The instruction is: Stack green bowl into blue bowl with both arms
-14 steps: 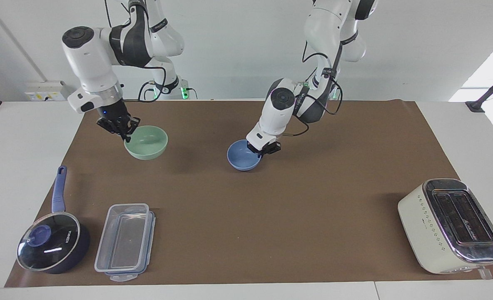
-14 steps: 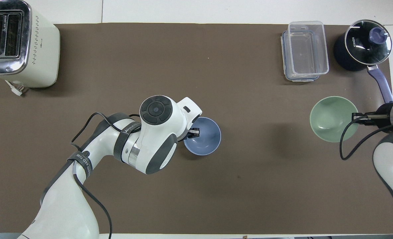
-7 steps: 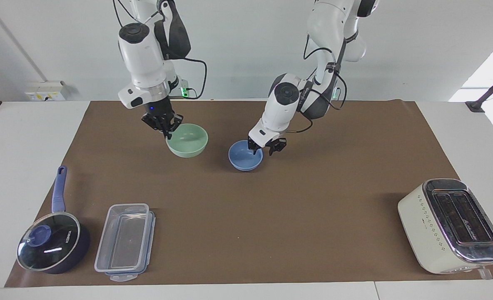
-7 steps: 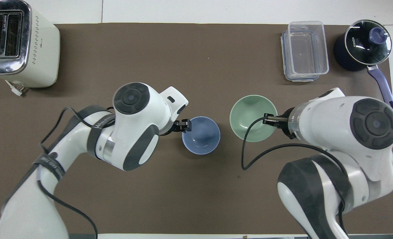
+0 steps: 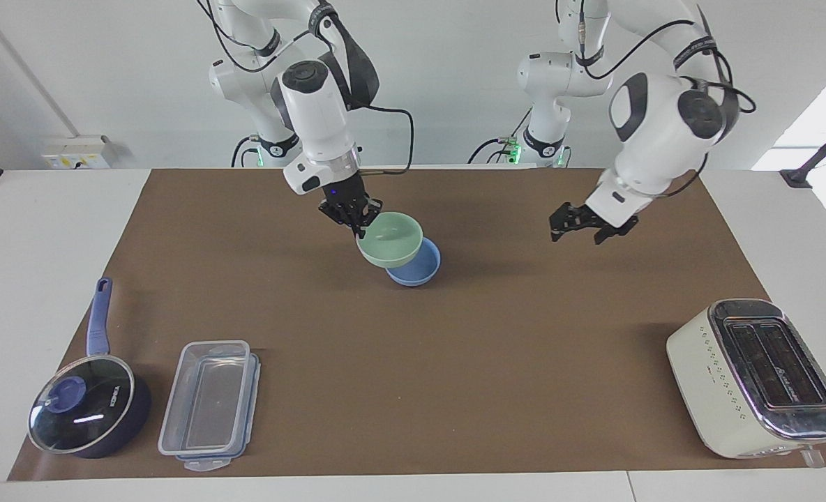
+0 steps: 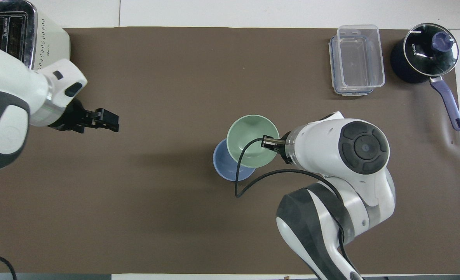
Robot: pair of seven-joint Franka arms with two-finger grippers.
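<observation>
Two bowls (image 5: pixel 390 240), toaster (image 5: pixel 758 377), saucepan (image 5: pixel 89 404), container (image 5: pixel 208 403)

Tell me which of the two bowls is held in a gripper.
The green bowl: the right gripper grips its rim and holds it raised, overlapping the blue bowl, which sits on the mat with no gripper on it.

I see the worktop (image 5: pixel 455 362) covered by a brown mat. The blue bowl (image 5: pixel 418 268) sits on it about midway along. At the right arm's end, farther from the robots, a lidded saucepan (image 5: pixel 88 408) stands beside a clear plastic container (image 5: pixel 207 404). A toaster (image 5: pixel 758 376) stands at the left arm's end.
</observation>
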